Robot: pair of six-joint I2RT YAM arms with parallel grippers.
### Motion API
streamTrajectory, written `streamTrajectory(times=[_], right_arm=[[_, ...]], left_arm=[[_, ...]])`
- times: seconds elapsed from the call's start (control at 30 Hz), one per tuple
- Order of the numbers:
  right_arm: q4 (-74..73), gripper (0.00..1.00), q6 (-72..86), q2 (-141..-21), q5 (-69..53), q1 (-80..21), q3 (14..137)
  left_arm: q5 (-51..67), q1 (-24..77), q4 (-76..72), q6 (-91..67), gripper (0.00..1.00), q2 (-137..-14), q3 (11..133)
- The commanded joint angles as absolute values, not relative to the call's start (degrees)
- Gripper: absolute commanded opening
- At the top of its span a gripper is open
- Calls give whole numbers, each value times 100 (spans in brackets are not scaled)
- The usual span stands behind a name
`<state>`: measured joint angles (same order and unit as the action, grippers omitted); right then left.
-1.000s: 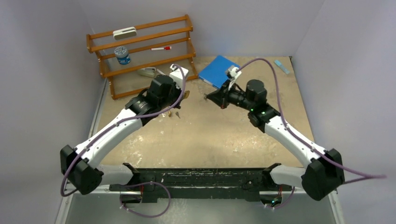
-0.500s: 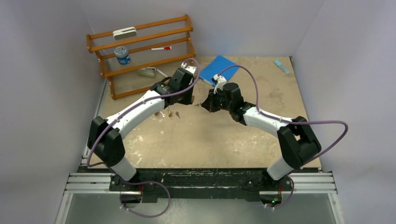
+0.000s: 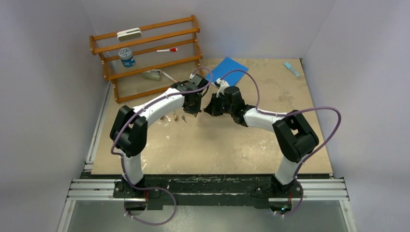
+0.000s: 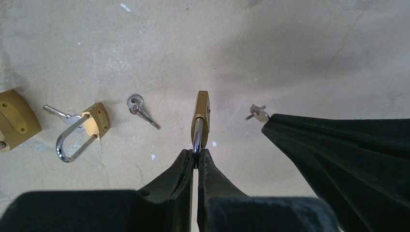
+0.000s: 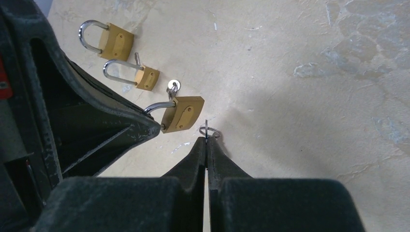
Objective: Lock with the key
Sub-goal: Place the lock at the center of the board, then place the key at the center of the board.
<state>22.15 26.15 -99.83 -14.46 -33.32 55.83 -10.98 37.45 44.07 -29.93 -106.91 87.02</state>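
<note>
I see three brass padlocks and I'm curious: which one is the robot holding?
The padlock whose shackle is pinched in the left gripper; the other two padlocks lie loose on the table.

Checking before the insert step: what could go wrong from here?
1. The left gripper pinches the padlock only by its thin shackle, so the body may swing when pushed.
2. The right gripper holds the key at its very fingertips, so it could slip or twist on contact.
</note>
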Motion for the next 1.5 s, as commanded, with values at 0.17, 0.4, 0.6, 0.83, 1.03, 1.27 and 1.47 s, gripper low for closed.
streamTrajectory(times=[0.17,0.4,0.6,0.83,1.03,1.27,1.47], right_arm=[[2288,0,2644,-10141,-1449,-3357,5950],[2267,0,2636,-10234,-1468,-3357,5985],[2229,0,2632,-10332,-1468,-3357,6002],[2162,0,2607,-10460,-1475,-3357,6047],[2188,0,2654,-10615,-1544,-3357,6080],[2206,0,2735,-10862,-1721,-3366,6163],[2147,0,2783,-11056,-1775,-3408,6246]], left_arm=[[-954,3349,4465,-3319,0,-10887,8880],[-809,3261,4620,-3289,0,-11153,8908],[-744,3261,4638,-3251,0,-11228,8826],[-825,3259,4708,-3243,0,-11236,8843],[-1018,3260,4790,-3209,8,-11102,8868],[-976,3261,4720,-3157,25,-10872,8842],[-1021,3260,4693,-3140,29,-10701,8895]])
